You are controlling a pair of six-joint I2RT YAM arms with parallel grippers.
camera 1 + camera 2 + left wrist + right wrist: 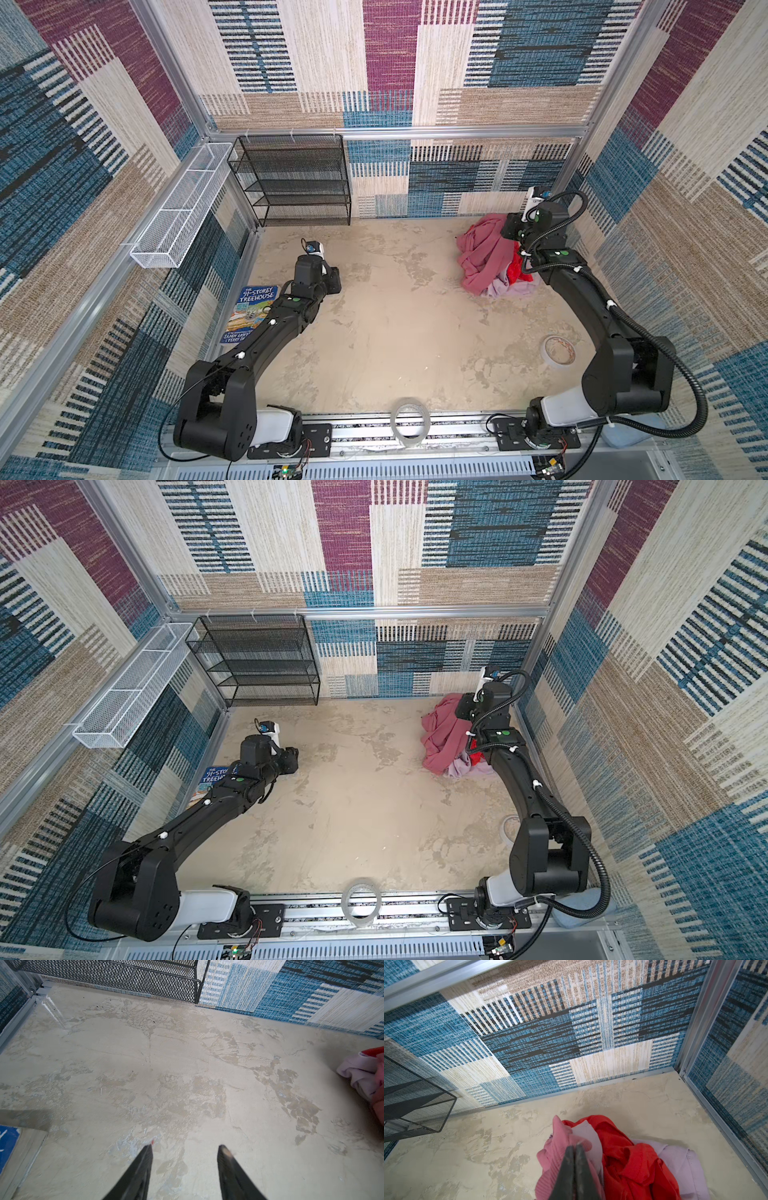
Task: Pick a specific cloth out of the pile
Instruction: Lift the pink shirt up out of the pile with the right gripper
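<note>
The cloth (480, 249), dusty pink, drapes over the centre-facing side of the pile (455, 746) at the far right of the surface (395, 324), against a red cloth (623, 1157) and a lilac cloth (679, 1159). It looks light, limp and matte, and is likely to drag its neighbours, so a raised fold is the best hold. The right gripper (574, 1147) has its jaws pinched together on such a fold. The left gripper (185, 1147), jaws half apart, holds nothing.

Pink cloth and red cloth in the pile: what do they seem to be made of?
Pink cloth: soft knit fabric, matte; fine ribs and limp folds show. Red cloth: a smoother fabric by its texture, brighter, perhaps slightly glossier; fibre cannot be told.
</note>
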